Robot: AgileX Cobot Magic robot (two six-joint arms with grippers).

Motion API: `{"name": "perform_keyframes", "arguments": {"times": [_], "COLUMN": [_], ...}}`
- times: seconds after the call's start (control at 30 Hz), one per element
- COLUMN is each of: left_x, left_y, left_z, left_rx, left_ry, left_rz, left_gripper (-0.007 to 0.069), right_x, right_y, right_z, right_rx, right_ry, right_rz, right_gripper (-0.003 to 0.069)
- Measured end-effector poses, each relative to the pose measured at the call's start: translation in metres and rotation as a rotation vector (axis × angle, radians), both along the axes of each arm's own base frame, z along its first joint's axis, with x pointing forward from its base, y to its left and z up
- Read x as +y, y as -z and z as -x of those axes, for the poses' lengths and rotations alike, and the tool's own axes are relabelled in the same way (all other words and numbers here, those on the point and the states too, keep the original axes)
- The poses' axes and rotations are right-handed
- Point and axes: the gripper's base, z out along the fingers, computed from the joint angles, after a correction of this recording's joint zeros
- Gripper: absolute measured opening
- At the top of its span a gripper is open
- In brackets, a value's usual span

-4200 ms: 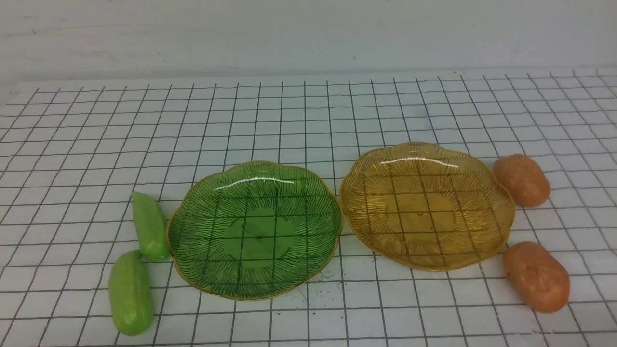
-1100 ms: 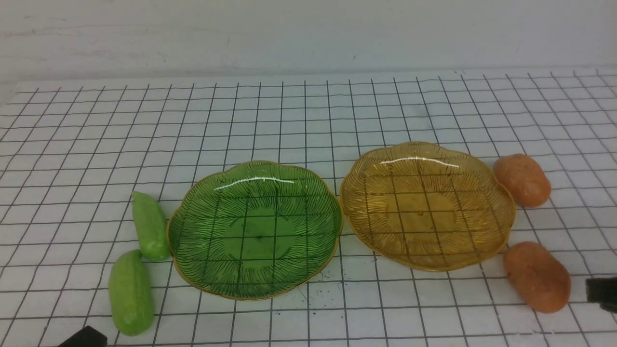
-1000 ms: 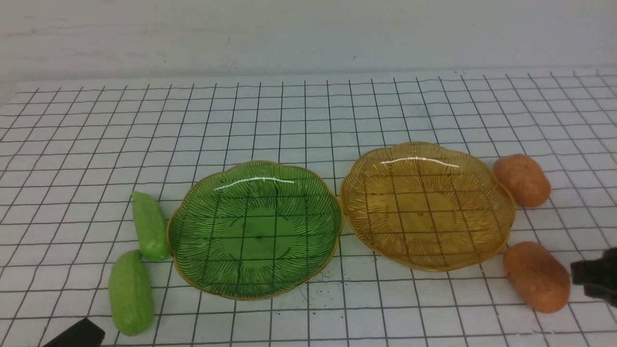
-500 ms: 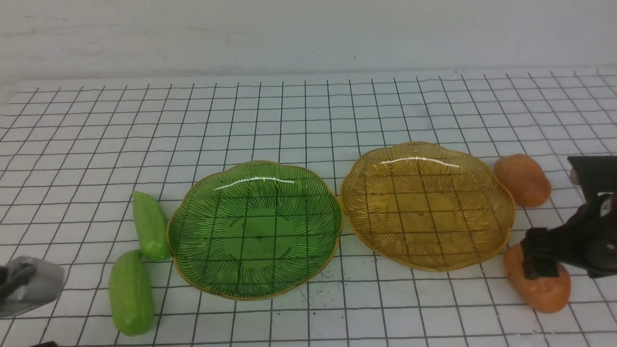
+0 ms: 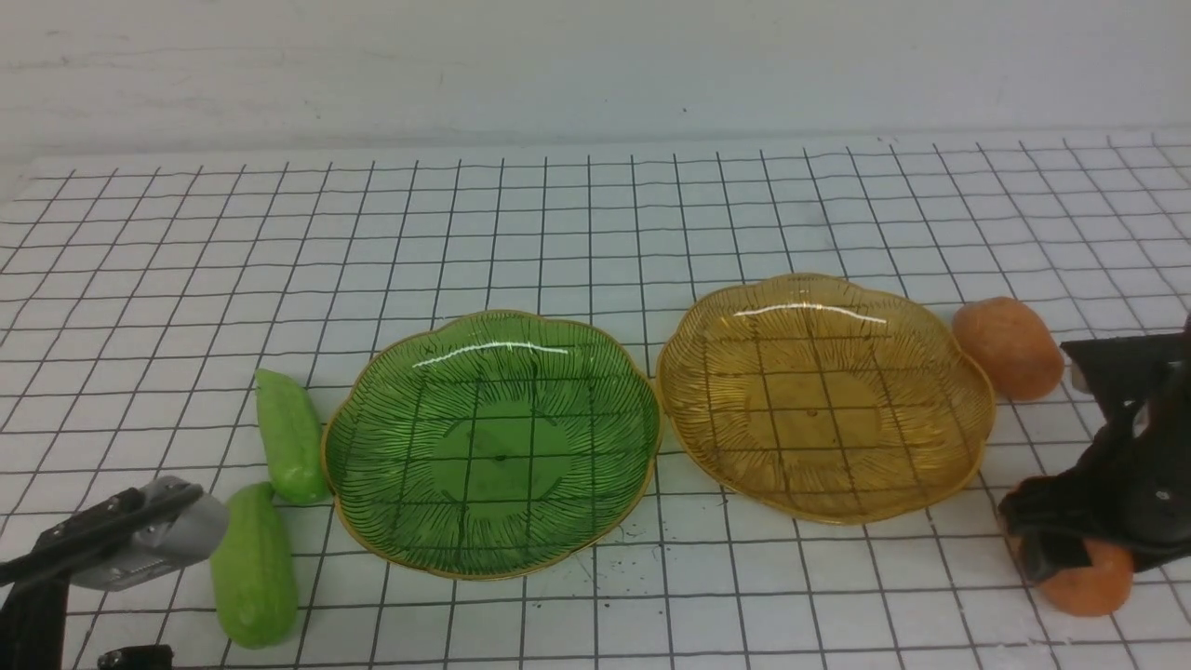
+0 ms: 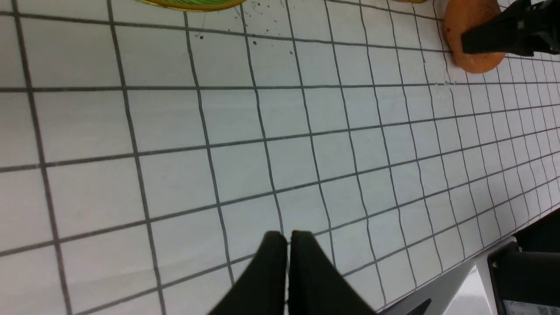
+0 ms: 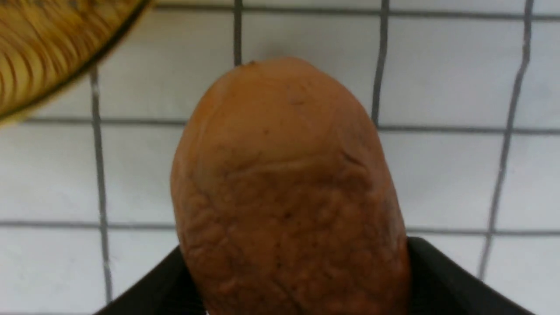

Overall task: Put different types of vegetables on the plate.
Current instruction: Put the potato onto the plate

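Two light-green cucumbers [image 5: 290, 437] [image 5: 253, 568] lie left of a green glass plate [image 5: 421, 549]. Two orange-brown potatoes lie right of an amber glass plate [image 5: 707, 321]. The far potato [image 5: 1010, 346] lies free. My right gripper [image 5: 1056, 540] sits over the near potato [image 5: 1089, 588], down at table level. In the right wrist view its black fingers [image 7: 442, 275] press both sides of that potato [image 7: 284, 175]. My left gripper [image 5: 135, 658] is shut and empty, raised at the front left near the front cucumber. Its fingers meet in the left wrist view [image 6: 286, 238]. Both plates are empty.
The white gridded table [image 5: 595, 223] stretches back to a pale wall. The table's front edge and a dark base part [image 6: 525, 280] show in the left wrist view. The near potato and the right gripper also show there [image 6: 477, 65].
Both arms came into view from the front corners. The right gripper dropped around the near potato, which shifted slightly right and nearer. The left arm rose beside the front cucumber.
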Motion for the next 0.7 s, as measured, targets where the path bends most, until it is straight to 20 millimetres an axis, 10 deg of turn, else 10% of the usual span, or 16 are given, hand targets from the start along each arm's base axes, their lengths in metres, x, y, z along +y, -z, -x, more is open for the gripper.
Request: {"name": "perform_keyframes", "arguments": {"times": [0.27,0.43,0.7], "left_x": [0.000,0.000,0.001], "left_y": [0.000,0.000,0.000], "left_z": [0.000,0.000,-0.002], "left_rx": [0.002,-0.001,-0.014], "left_ry": [0.003,0.000,-0.015], "left_rz": [-0.003,-0.003,-0.007], "left_gripper": [-0.0007,-0.0003,0.0010], "right_x": [-0.002,0.032,0.082], "right_y": [-0.088,-0.121,-0.077], "right_z": [0.000,-0.007,-0.036], "right_rx": [-0.171,-0.382,-0.362], "right_ry": [0.027,0.011,-0.171], "right_rz": [0.002,-0.254,-0.320], "right_gripper": [0.0505,0.0505,0.0505]}}
